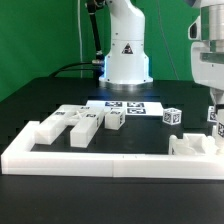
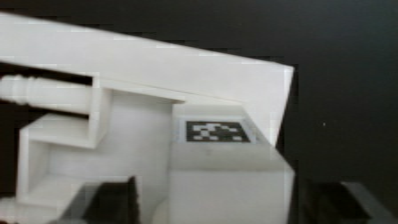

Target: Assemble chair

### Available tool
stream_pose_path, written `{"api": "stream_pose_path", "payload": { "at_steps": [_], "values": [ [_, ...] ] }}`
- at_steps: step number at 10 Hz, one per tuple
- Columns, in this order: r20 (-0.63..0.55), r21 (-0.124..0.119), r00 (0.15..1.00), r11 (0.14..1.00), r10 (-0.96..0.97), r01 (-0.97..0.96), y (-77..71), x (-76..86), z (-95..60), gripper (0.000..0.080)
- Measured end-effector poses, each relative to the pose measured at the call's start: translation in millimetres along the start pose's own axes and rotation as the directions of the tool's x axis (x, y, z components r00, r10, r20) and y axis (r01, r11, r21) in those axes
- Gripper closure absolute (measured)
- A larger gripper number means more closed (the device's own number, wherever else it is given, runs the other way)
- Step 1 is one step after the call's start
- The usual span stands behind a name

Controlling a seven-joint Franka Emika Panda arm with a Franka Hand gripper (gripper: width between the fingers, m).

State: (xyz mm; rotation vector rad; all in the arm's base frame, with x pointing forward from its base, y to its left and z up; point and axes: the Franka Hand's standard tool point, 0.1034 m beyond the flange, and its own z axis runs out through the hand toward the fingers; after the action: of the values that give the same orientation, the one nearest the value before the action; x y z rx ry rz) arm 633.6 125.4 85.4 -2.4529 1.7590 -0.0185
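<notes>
In the wrist view a white blocky chair part (image 2: pixel 178 110) with a square tag (image 2: pixel 217 132) fills the frame. My gripper (image 2: pixel 222 205) straddles its lower block. One dark finger (image 2: pixel 111 200) stands clear of the block and the other finger (image 2: pixel 349 200) stands off with a dark gap, so the jaws are open. In the exterior view the gripper (image 1: pixel 214 120) hangs at the right edge over a white part (image 1: pixel 192 146) at the border rail. More chair parts (image 1: pixel 80 125) lie at the left, and a small tagged block (image 1: pixel 173 116) lies right of centre.
The marker board (image 1: pixel 125 105) lies in front of the robot base (image 1: pixel 126 60). A long low white border rail (image 1: pixel 100 160) runs along the front of the black table and turns up at the left end. A green backdrop stands behind.
</notes>
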Motion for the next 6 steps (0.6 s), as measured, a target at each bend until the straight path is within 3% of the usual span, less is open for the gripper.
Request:
{"api": "stream_pose_path", "payload": {
  "at_steps": [2,4,6],
  "values": [
    [0.002,-0.003,0.959,0.959,-0.283,0.283,-0.3,-0.1,-0.8,0.0155],
    [0.003,-0.004,0.836,0.836,-0.549,0.549,0.1,0.3,0.2,0.0150],
    [0.017,-0.014,0.617,0.617,-0.787,0.787,-3.0,0.5,-4.1,0.0150]
  ]
}}
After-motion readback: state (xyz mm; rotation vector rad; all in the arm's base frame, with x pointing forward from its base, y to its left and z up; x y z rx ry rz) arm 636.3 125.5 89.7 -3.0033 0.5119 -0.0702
